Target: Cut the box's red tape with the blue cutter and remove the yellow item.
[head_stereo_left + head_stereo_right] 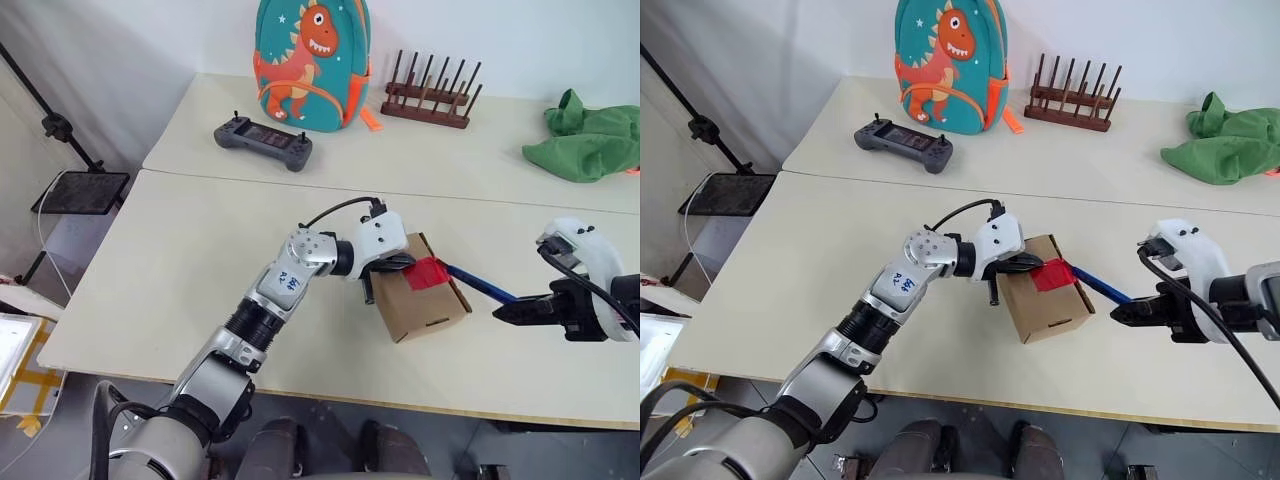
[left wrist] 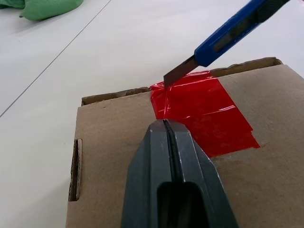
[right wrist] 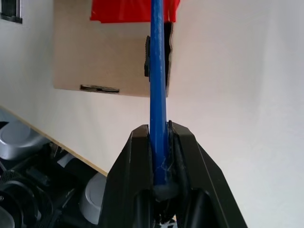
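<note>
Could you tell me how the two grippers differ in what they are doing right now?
The left gripper is shut with nothing between its fingers and presses its tips on the box by the red tape. The right gripper is shut on the blue cutter, off to the side, with the blade at the tape's edge. Both have black fingers.

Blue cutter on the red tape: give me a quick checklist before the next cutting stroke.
1. Right gripper clamped on the cutter: ok.
2. Blade out, tip at the tape's far edge: ok.
3. Left gripper shut, pressing down on the box: ok.
4. Left fingertips right beside the tape, in the blade's likely path: not ok.
5. Tape cut through: not yet.
6. Yellow item inside: cannot tell.
</note>
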`<action>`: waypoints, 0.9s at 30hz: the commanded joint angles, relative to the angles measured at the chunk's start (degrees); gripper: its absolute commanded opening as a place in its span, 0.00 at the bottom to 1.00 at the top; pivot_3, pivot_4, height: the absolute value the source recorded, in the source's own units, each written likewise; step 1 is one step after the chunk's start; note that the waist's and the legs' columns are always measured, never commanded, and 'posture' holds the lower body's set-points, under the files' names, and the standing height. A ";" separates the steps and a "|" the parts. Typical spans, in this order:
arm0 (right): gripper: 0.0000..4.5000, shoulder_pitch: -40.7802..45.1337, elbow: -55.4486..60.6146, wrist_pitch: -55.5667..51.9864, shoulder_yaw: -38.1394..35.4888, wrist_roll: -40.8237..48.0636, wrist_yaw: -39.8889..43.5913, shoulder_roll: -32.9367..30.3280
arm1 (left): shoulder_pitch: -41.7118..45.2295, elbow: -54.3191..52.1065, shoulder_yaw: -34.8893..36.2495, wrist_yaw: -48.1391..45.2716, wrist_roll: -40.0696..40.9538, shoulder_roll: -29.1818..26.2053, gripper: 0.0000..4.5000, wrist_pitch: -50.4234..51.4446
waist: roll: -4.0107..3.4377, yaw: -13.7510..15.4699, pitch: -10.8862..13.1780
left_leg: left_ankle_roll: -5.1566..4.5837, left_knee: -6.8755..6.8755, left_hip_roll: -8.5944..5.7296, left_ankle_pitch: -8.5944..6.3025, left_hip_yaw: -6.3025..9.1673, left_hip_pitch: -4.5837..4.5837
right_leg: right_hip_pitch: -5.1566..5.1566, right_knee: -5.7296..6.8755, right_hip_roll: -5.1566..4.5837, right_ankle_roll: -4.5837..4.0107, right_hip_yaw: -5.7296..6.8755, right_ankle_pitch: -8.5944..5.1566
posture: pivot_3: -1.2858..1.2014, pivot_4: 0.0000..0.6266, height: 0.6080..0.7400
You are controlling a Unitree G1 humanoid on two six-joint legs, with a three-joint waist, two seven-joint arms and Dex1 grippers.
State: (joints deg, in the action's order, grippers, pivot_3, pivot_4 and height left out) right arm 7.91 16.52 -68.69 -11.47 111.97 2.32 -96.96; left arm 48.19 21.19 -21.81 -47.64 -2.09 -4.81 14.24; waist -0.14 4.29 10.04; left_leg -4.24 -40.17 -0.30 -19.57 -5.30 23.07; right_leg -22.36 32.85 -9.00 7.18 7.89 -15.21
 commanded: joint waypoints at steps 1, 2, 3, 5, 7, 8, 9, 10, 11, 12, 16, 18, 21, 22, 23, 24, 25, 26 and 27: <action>0.03 -0.01 0.36 -0.13 -0.64 1.03 -0.81 0.35 | -3.12 4.01 -3.75 -1.21 -2.39 -0.41 0.00 2.89 | 0.00 0.00 0.00 | 0.01 0.00 0.00 0.00 0.00 0.00 | 0.00 0.00 0.00 0.00 0.00 0.00 | 0.52 0.24 1.00; 0.03 0.06 0.36 -0.12 -0.61 1.03 -0.91 0.36 | -3.11 3.98 -3.76 -1.21 -2.38 -0.40 0.00 2.88 | 0.00 0.00 0.00 | 0.01 0.00 0.00 0.01 0.00 0.00 | 0.00 -0.01 0.00 0.00 0.00 0.00 | 0.52 0.24 1.00; 0.03 0.60 0.73 0.54 0.00 1.03 -1.49 0.58 | -3.05 4.02 -3.73 -1.16 -2.36 -0.32 0.00 2.86 | 0.00 0.00 0.00 | 0.01 0.00 0.00 0.00 0.00 0.00 | 0.00 -0.01 0.00 0.00 0.00 0.00 | 0.52 0.24 1.00; 0.03 1.70 1.36 1.77 1.14 1.03 -2.73 1.08 | -3.02 3.97 -3.72 -1.10 -2.31 -0.20 0.00 2.89 | 0.00 -0.02 0.00 | 0.01 0.00 0.00 0.01 0.00 0.00 | 0.00 0.00 0.00 0.00 0.00 0.00 | 0.52 0.24 1.00; 0.03 3.04 1.59 2.65 2.28 1.03 -3.90 1.67 | -3.06 3.79 -3.73 -1.04 -2.27 -0.10 0.00 2.97 | -0.01 -0.03 0.00 | 0.01 0.00 0.00 0.00 0.00 0.00 | -0.01 -0.01 0.00 0.00 -0.01 0.00 | 0.52 0.24 1.00; 0.03 4.08 1.55 2.99 3.02 1.03 -4.44 1.97 | -3.11 3.67 -3.75 -1.06 -2.25 -0.09 0.00 3.03 | -0.01 -0.03 -0.01 | 0.01 -0.01 0.00 0.00 0.00 0.00 | -0.01 -0.03 0.00 0.00 -0.01 0.00 | 0.52 0.24 1.00; 0.03 5.24 1.40 3.20 3.75 1.03 -4.85 2.28 | -3.18 3.56 -3.74 -1.02 -2.25 -0.10 0.00 3.06 | -0.01 -0.03 -0.01 | 0.01 -0.02 0.00 0.01 0.00 0.00 | -0.01 -0.05 0.00 0.00 -0.01 0.00 | 0.52 0.24 1.00; 0.03 6.58 1.12 3.47 4.56 1.03 -5.43 2.71 | -3.21 3.50 -3.72 -1.01 -2.24 -0.12 0.00 3.10 | -0.01 -0.04 -0.01 | 0.01 -0.02 0.00 0.01 -0.01 0.00 | -0.01 -0.06 0.00 0.00 -0.01 0.00 | 0.52 0.24 1.00; 0.03 8.08 0.81 3.52 5.42 1.03 -5.95 3.15 | -3.28 3.42 -3.71 -1.03 -2.24 -0.15 0.00 3.14 | -0.01 -0.04 -0.01 | 0.01 -0.02 0.00 0.01 -0.01 0.00 | -0.01 -0.05 0.01 0.00 -0.01 0.00 | 0.52 0.24 1.00; 0.03 9.42 0.50 3.40 6.25 1.03 -6.43 3.60 | -3.28 3.47 -3.69 -1.03 -2.24 -0.15 0.00 3.14 | -0.01 -0.02 -0.01 | 0.01 -0.02 0.00 0.01 -0.01 0.01 | -0.02 -0.06 0.01 0.00 -0.01 0.00 | 0.52 0.24 1.00; 0.03 15.16 -0.95 1.55 9.92 1.03 -7.50 5.22 | -3.34 3.36 -3.62 -0.99 -2.23 -0.16 0.00 3.17 | -0.01 0.01 -0.01 | 0.01 -0.02 0.00 0.01 -0.01 0.02 | -0.02 -0.09 0.02 0.00 0.00 0.00 | 0.52 0.24 1.00; 0.03 17.44 -1.27 0.22 11.72 1.03 -7.63 5.90 | -3.23 3.55 -3.57 -0.95 -2.26 -0.12 0.00 3.05 | -0.02 0.01 -0.01 | 0.01 -0.02 0.00 0.00 -0.01 0.03 | -0.02 -0.09 0.03 0.00 0.00 0.00 | 0.52 0.24 1.00; 0.03 20.33 -1.65 -1.85 14.24 1.03 -7.72 6.78 | -3.11 3.82 -3.49 -0.83 -2.30 -0.03 0.00 2.79 | -0.02 0.01 -0.01 | 0.01 -0.02 0.00 0.00 -0.01 0.04 | -0.03 -0.09 0.03 0.00 0.00 0.00 | 0.52 0.24 1.00; 0.03 21.08 -1.86 -2.43 14.90 1.03 -7.87 7.04 | -3.07 3.86 -3.47 -0.80 -2.31 0.01 0.00 2.76 | -0.02 0.01 -0.01 | 0.01 -0.02 0.00 0.00 0.00 0.04 | -0.03 -0.09 0.03 0.00 0.01 0.00 | 0.52 0.24 1.00; 0.03 21.75 -2.11 -2.98 15.51 1.03 -8.04 7.28 | -3.06 3.85 -3.46 -0.77 -2.32 0.04 0.00 2.76 | -0.02 0.01 -0.01 | 0.01 -0.02 0.00 0.01 -0.01 0.05 | -0.03 -0.09 0.03 0.00 0.01 0.00 | 0.52 0.24 1.00; 0.03 22.31 -2.35 -3.43 16.02 1.03 -8.19 7.45 | -3.06 3.80 -3.43 -0.74 -2.31 0.05 0.00 2.78 | -0.02 0.02 -0.01 | 0.01 -0.02 0.00 0.01 -0.01 0.05 | -0.03 -0.08 0.03 0.00 0.01 0.00 | 0.52 0.24 1.00; 0.03 22.80 -2.56 -3.80 16.41 1.03 -8.33 7.63 | -3.07 3.77 -3.42 -0.72 -2.30 0.06 0.00 2.79 | -0.02 0.02 -0.01 | 0.01 -0.02 0.00 0.01 -0.01 0.05 | -0.03 -0.07 0.03 0.00 0.01 0.00 | 0.52 0.24 1.00; 0.03 23.15 -2.87 -4.13 16.76 0.88 -8.53 7.86 | -3.13 3.71 -3.43 -0.66 -2.31 0.10 0.00 2.82 | -0.02 0.02 -0.01 | 0.01 -0.02 0.00 0.00 -0.01 0.06 | -0.03 -0.06 0.03 0.00 0.01 0.00 | 0.52 0.24 1.00; 0.03 23.48 -3.13 -4.39 17.06 0.78 -8.67 8.05 | -3.18 3.67 -3.44 -0.62 -2.32 0.12 0.00 2.84 | -0.02 0.02 -0.01 | 0.01 -0.02 0.00 0.01 -0.01 0.05 | -0.03 -0.04 0.03 0.00 0.01 0.00 | 0.52 0.24 1.00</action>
State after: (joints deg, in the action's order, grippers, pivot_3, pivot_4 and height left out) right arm 30.57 14.06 -72.44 5.75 112.09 -6.02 -89.16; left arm 48.19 20.96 -21.56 -47.54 -2.09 -4.57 14.29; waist -0.16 4.31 10.03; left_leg -4.23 -40.19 -0.30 -19.57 -5.31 23.13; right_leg -22.39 32.82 -8.97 7.18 7.90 -15.21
